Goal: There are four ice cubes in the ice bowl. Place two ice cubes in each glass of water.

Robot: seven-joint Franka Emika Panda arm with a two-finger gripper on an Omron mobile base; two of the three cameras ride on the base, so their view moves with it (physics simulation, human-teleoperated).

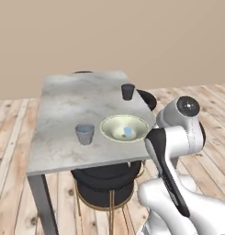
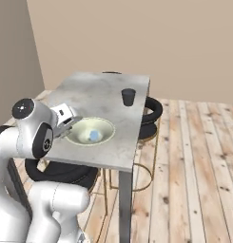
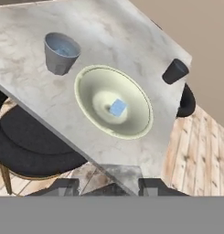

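The ice bowl [image 3: 114, 101] (cream-green, shallow) is sitting between the two glasses [image 3: 61, 52] [image 3: 175, 71], holding one pale blue ice cube [image 3: 118, 108]. The gripper [image 3: 107, 186] is hovering part-open, empty, off the bowl's near rim.

We see soft, even light across all three views, bright without glare. The marble table [image 1: 68, 110] shows only a mild sheen. Shadows are faint: a little shading under the table top and inside the ice bowl [image 3: 93, 87]. We notice slight softness and coarse rendered edges overall, but no motion blur and no bending at the frame edges.
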